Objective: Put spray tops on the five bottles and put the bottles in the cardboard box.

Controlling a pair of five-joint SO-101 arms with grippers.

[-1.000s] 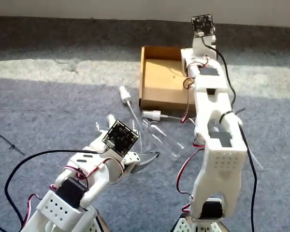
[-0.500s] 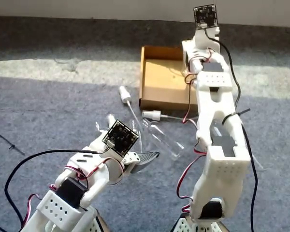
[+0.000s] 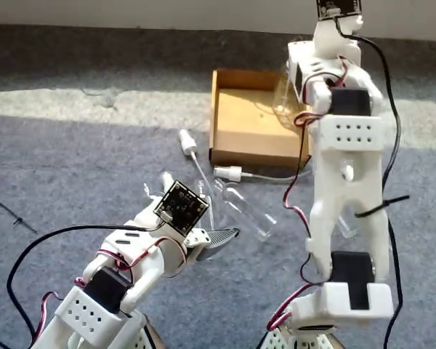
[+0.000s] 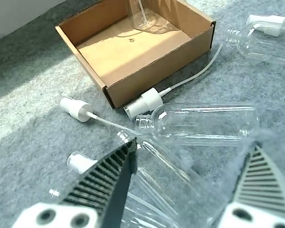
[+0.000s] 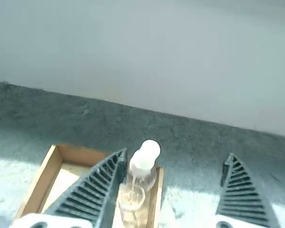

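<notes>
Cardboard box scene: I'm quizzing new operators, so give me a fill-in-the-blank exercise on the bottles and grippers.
The capped bottle stands ___ inside the cardboard box.
The right gripper near it is ___.
The capless bottle by the left gripper lies on its ___.
Missing: upright; open; side.
</notes>
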